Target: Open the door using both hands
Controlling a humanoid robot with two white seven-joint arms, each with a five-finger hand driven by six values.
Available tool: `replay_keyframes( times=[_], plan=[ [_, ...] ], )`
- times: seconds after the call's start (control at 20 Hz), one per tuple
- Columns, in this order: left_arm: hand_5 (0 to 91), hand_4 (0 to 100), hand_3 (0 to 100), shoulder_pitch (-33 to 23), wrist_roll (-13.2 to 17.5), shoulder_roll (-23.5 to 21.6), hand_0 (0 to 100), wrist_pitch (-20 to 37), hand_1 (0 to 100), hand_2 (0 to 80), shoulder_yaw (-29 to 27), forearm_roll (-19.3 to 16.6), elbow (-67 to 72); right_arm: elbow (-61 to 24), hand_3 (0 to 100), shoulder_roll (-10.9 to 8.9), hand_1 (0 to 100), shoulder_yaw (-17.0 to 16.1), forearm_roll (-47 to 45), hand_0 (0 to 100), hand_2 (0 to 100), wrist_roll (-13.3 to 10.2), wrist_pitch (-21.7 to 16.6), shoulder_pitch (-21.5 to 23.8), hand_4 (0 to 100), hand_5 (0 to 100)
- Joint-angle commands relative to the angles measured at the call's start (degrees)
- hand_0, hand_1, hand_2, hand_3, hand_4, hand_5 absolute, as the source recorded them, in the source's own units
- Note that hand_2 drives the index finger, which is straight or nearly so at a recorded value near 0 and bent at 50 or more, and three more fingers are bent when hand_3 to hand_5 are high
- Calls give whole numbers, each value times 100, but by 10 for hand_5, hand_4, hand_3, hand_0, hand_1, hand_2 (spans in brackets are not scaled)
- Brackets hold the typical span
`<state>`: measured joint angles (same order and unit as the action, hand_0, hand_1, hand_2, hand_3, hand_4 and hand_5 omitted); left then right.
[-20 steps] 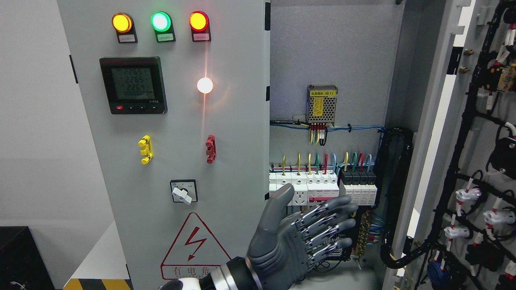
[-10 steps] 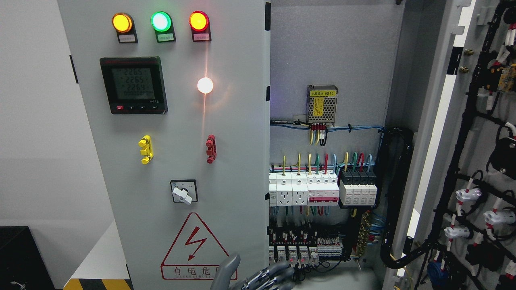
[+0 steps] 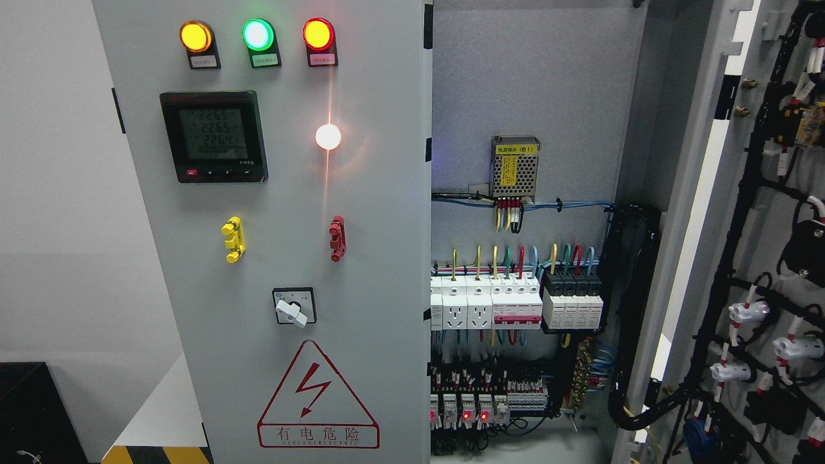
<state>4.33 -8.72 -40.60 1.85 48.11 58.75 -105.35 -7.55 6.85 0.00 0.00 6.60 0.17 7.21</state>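
We see a pale grey door (image 3: 283,193) carrying an amber lamp (image 3: 194,36), a green lamp (image 3: 257,34), a red lamp (image 3: 318,33) and a glowing white lamp (image 3: 327,136). The meter (image 3: 213,136) is black with a grey-green screen. We note a yellow handle (image 3: 232,239), a red handle (image 3: 336,238), and a red-outlined triangle (image 3: 317,394) with a red bolt. Inside, white breakers (image 3: 485,301) sit beside black breakers (image 3: 572,300), under yellow, green, red and blue wires (image 3: 509,254). Black-and-yellow stripes (image 3: 155,455) mark the lower left.

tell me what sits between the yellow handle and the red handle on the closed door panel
Nothing: in the head view the stretch of grey door panel between the yellow handle and the red handle is bare.
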Motion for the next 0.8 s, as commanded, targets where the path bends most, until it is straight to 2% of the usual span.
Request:
replay_keyframes(
  times=[0.0, 0.2, 0.45, 0.6, 0.75],
  plan=[
    [0, 0, 0, -872, 89, 481, 0, 87, 0, 0, -390, -505, 2279, -1, 0, 0, 0, 18, -141, 190, 0, -1, 9, 0, 0, 0],
    [0, 0, 0, -1074, 459, 1000, 0, 228, 0, 0, -469, -540, 3694, -1, 0, 0, 0, 18, -141, 190, 0, -1, 1, 0, 0, 0],
    [0, 0, 0, -1250, 494, 1650, 0, 228, 0, 0, -855, -619, 5189, -1, 0, 0, 0, 18, -141, 190, 0, -1, 1, 0, 0, 0],
    [0, 0, 0, -1303, 503, 2150, 0, 219, 0, 0, -1311, -1004, 6224, -1, 0, 0, 0, 18, -141, 190, 0, -1, 1, 0, 0, 0],
    [0, 0, 0, -1294, 503, 2652, 0, 219, 0, 0, -1812, -1610, 7367, -1, 0, 0, 0, 18, -141, 190, 0, -1, 1, 0, 0, 0]
  ],
)
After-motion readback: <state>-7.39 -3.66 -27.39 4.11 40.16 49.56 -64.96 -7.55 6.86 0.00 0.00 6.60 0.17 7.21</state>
